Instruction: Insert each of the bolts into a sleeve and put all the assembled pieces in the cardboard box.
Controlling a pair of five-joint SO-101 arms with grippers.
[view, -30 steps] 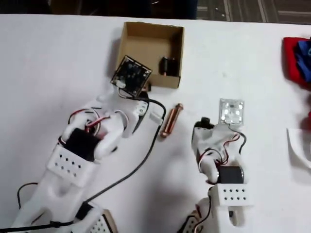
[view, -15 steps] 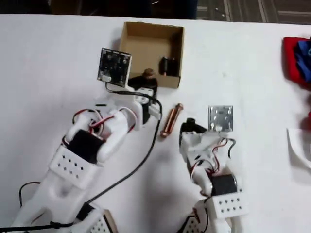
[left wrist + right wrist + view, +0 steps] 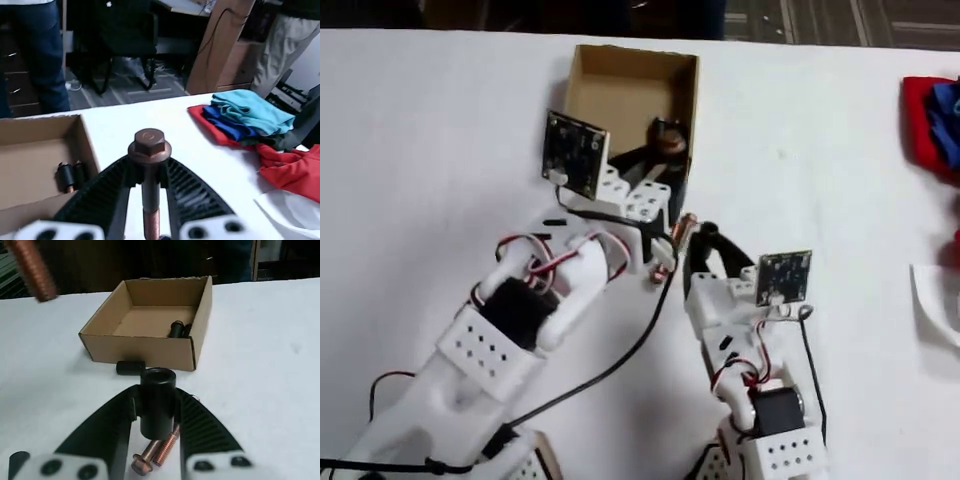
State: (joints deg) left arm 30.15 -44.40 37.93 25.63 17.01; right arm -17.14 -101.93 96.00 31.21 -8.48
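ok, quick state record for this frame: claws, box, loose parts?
left claw: shut on copper hex-head bolt, head up
right claw: shut on black cylindrical sleeve, upright
brown cardboard box: open; black cylindrical parts inside, count unclear
loose on white table: second black sleeve by box wall; two more copper bolts under right claw

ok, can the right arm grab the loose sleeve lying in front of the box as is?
Probably not yet: the right gripper is shut on an upright sleeve. The loose sleeve lies on open table before the cardboard box, nothing blocking it.
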